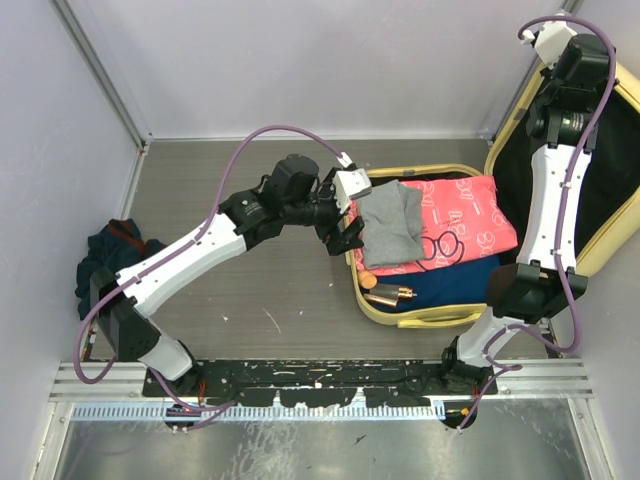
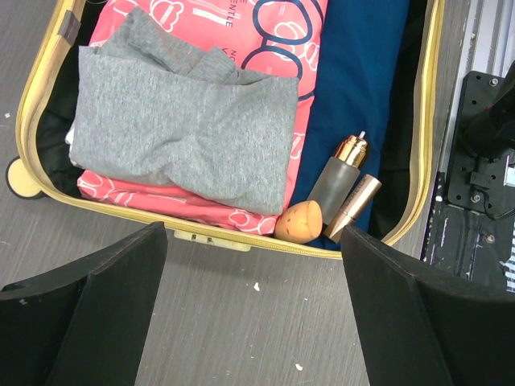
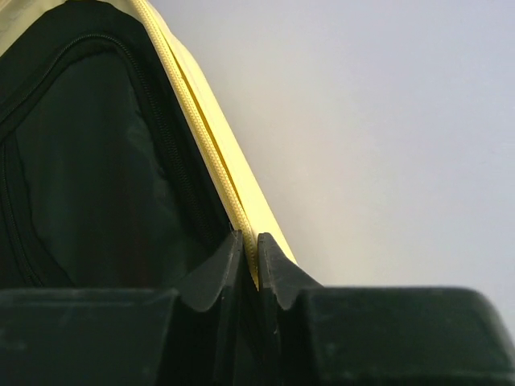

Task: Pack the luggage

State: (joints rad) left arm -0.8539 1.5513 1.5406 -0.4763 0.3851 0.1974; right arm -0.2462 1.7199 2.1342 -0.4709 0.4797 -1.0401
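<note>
Luggage (image 1: 440, 318) lay open at the right of the table (image 1: 250, 290), lid (image 1: 612, 235) raised; right gripper (image 3: 249, 241) pinched the lid's yellow rim, I judged to swing it shut; left gripper (image 2: 253, 241) hung spread and empty just outside the packed half, leaving the closing path free.

Pale lavender walls (image 1: 300, 60) are enclosing a grey wood-grain tabletop (image 1: 260, 295) at centre; an aluminium rail (image 1: 560, 378) is running along the lower frame; soft light is falling evenly.
</note>
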